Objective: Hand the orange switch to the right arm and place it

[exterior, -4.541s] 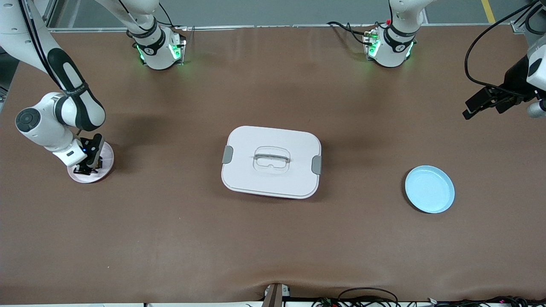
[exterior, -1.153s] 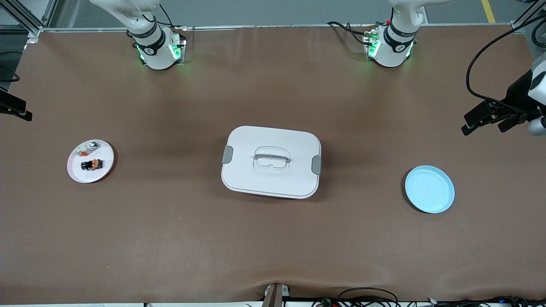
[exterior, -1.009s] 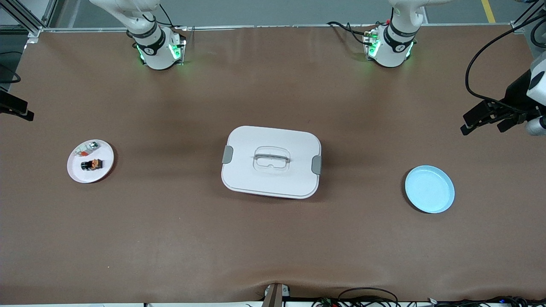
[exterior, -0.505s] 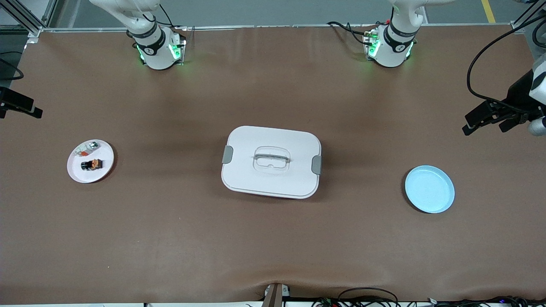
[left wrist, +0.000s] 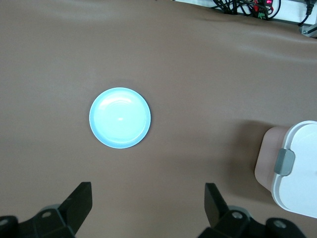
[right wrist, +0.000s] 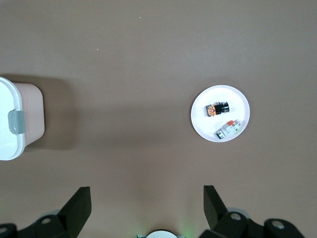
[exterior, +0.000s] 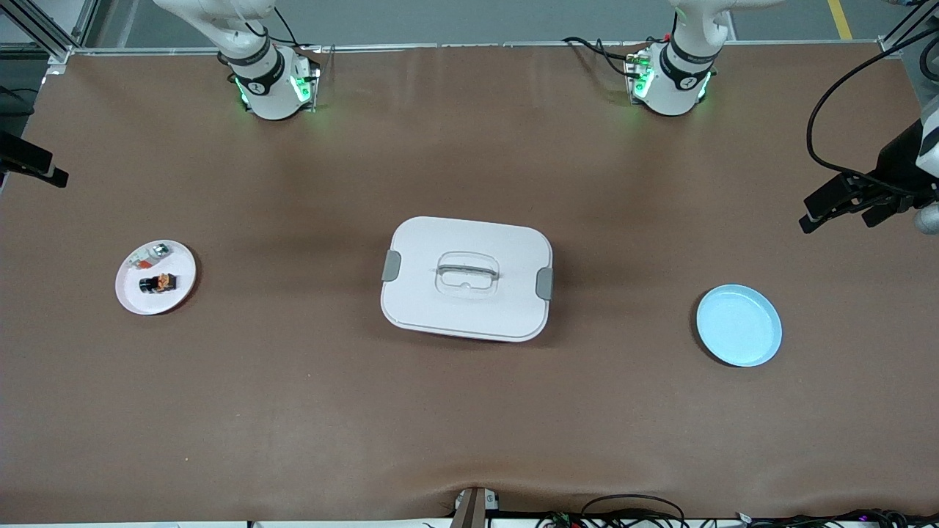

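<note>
Two small parts share the white plate (exterior: 155, 277) at the middle left of the front view: the orange switch (exterior: 158, 283), lying on its side, and just beside it, farther from the front camera, a whitish-clear part with a red-orange bit (exterior: 150, 256). They lie close but apart. In the right wrist view the same plate (right wrist: 220, 114) sits right of centre with the orange switch (right wrist: 217, 108) and the clear part (right wrist: 231, 128) on it, nothing covering them.

At the centre of the front view stands a white lidded box (exterior: 466, 278) with grey side clasps and a recessed handle. A light blue plate (exterior: 739, 325) lies at the lower right, bare, toward the left arm's end of the table.

Right gripper (right wrist: 147, 203) hangs high over bare brown table near the plate's end, jaws spread wide, gripping nothing. Left gripper (left wrist: 148, 201) hangs over bare table near the blue plate (left wrist: 120, 117), jaws likewise wide apart and empty. Nothing lies between either claw and the plates.
</note>
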Robot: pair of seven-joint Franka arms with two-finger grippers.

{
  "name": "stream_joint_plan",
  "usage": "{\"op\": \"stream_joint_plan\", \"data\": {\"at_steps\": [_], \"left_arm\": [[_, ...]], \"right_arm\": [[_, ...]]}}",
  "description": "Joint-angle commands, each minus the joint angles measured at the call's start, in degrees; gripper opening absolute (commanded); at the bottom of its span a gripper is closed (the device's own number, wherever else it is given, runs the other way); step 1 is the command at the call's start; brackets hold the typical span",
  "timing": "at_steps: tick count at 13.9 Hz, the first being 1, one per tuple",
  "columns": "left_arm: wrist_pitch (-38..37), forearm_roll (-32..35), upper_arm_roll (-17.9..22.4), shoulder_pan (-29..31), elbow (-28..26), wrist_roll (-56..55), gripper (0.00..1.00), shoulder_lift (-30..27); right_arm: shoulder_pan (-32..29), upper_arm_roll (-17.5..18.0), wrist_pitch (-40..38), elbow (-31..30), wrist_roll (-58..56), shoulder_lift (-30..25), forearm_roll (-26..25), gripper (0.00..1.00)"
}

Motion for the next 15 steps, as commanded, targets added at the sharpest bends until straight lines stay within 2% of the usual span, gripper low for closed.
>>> {"op": "stream_joint_plan", "data": {"at_steps": [1,5,9,15], "left_arm": [[-1.1,1.3,0.4,-0.4,1.1,0.1,1.00,0.5],[-1.1,1.4,0.4,-0.5,1.1,0.5,1.00,0.5],[-1.5,1.4,0.2,-0.5,1.1,0.6,1.00,0.2],[-1.5,1.4,0.6,0.0,1.2,5.0,1.00,0.3]], "right_arm": [[6.7,-7.2,0.0,-2.1,-0.7,-2.3,0.2,1.00],[6.7,-7.2,0.3,-2.7,-6.5,-2.8,0.2,1.00],[6.0,-7.1,0.3,-3.4,-7.1,-3.5,0.1,1.00],[5.8,-4.2,6.7,-11.1,-2.5,-10.0,-1.2,1.00]]}}
